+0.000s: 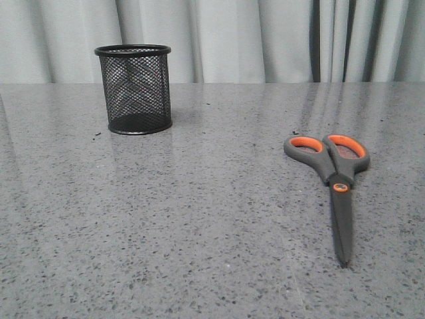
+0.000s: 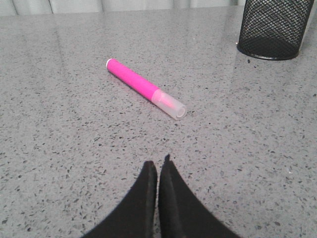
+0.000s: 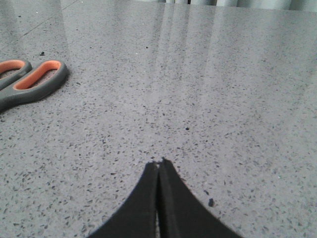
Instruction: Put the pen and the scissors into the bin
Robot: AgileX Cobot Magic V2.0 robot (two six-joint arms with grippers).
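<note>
Lying flat on the grey speckled worktop point(image 1: 199, 219), both things are not yet picked up, so the step in hand, as I judge it, is the first grasp.

In the left wrist view the pen point(image 2: 143, 88) lies in the upper middle of the frame, diagonal, with its clear cap pointing to the lower right. The left claw point(image 2: 157, 168) sits at the bottom centre, its two black fingers pressed together and holding nothing. The bin point(image 2: 275, 27) stands upright in the upper right corner, well apart from the pen. In the front view the bin point(image 1: 135, 88) is in the upper left and looks empty through the mesh; the pen does not show there.

The scissors point(image 1: 335, 186) lie in the right half of the front view, handles toward the top, closed blades pointing to the bottom. In the right wrist view only the handles point(image 3: 29, 84) show, at the left edge, and the right claw point(image 3: 158, 166) is also closed and empty, aimed beside them.

To do the grasp well, I think the left claw should first open wide, then turn so the fingers cross the pink barrel, not the slippery cap. A round pen may roll if one finger touches first. For the scissors, gripping near the orange pivot seems safest, because the blades lie very low on the worktop.
</note>
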